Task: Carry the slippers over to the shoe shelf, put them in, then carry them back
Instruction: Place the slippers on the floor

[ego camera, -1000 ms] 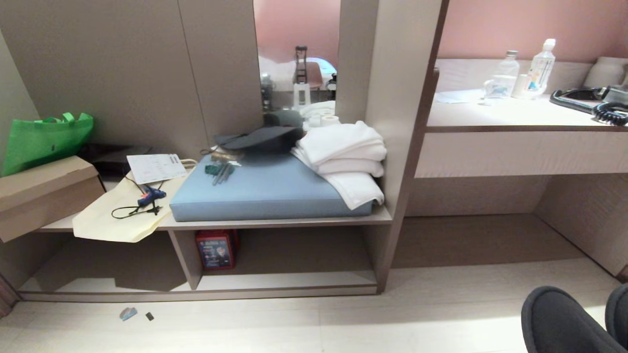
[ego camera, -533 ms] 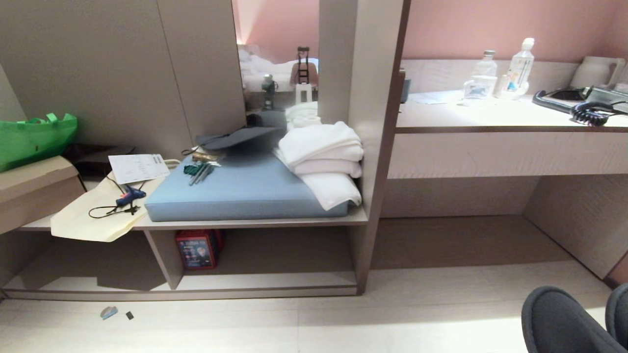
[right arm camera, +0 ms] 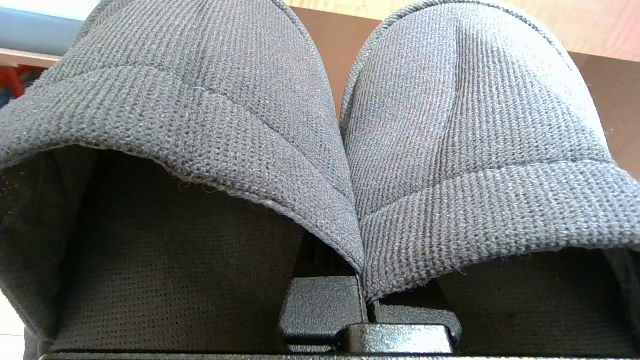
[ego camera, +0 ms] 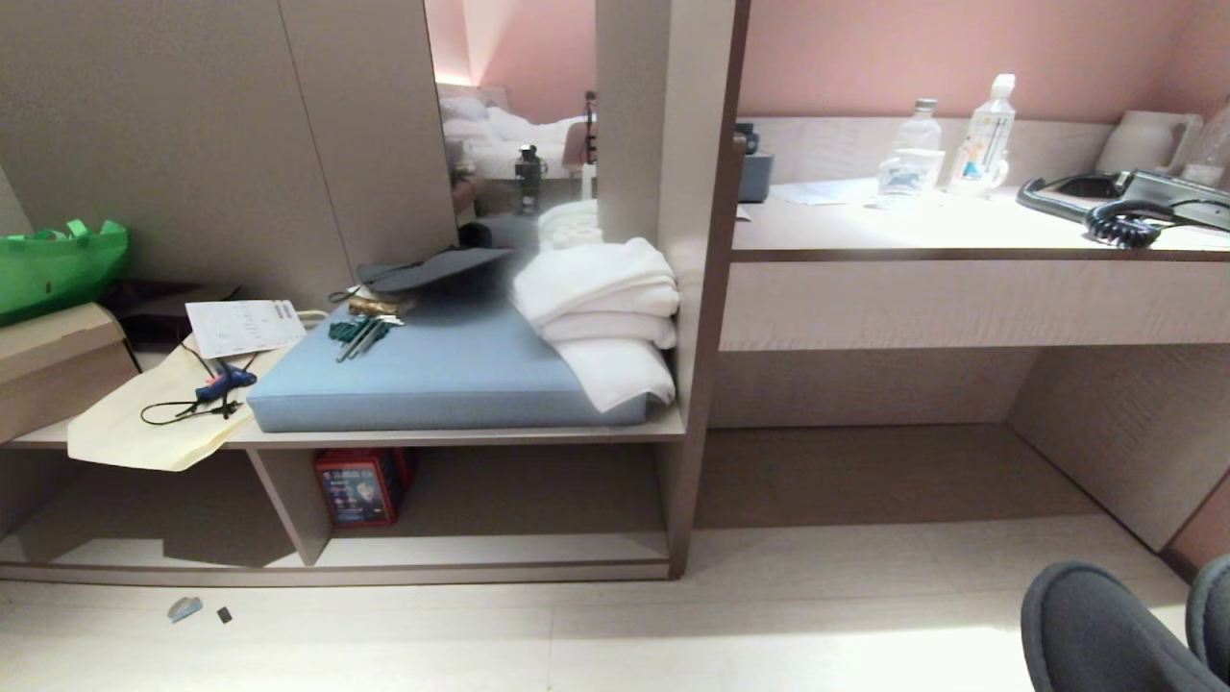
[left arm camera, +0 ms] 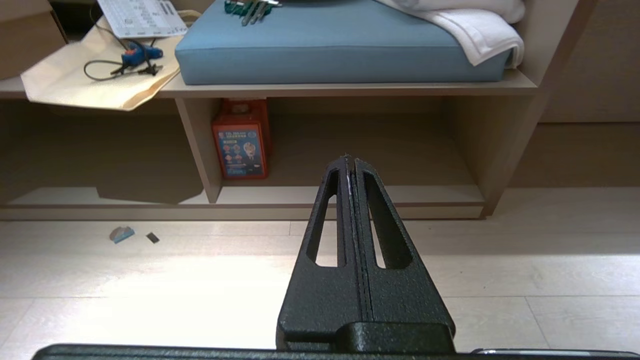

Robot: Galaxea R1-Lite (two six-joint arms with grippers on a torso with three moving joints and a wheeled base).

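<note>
The two dark grey slippers [right arm camera: 210, 100] fill the right wrist view side by side, toes pointing away. My right gripper [right arm camera: 364, 300] is shut on the inner edges of both toe bands, its fingertips hidden by the fabric. In the head view the slippers [ego camera: 1105, 634] show at the bottom right corner, above the floor. The shoe shelf [ego camera: 480, 553] is the low cubby under the bench, left of centre, with an upright divider [ego camera: 283, 500]. My left gripper [left arm camera: 350, 161] is shut and empty, pointing at the shoe shelf [left arm camera: 350, 195] across the floor.
A red box [ego camera: 357, 488] stands in the cubby beside the divider. A blue cushion [ego camera: 432, 380] and white towels [ego camera: 601, 317] lie on the bench above. A desk [ego camera: 961, 298] with bottles and a phone stands to the right. Small scraps [ego camera: 184, 608] lie on the floor.
The whole scene has slid to the left in the head view, so the camera has moved. The slippers stay at the same corner of the picture, still held.
</note>
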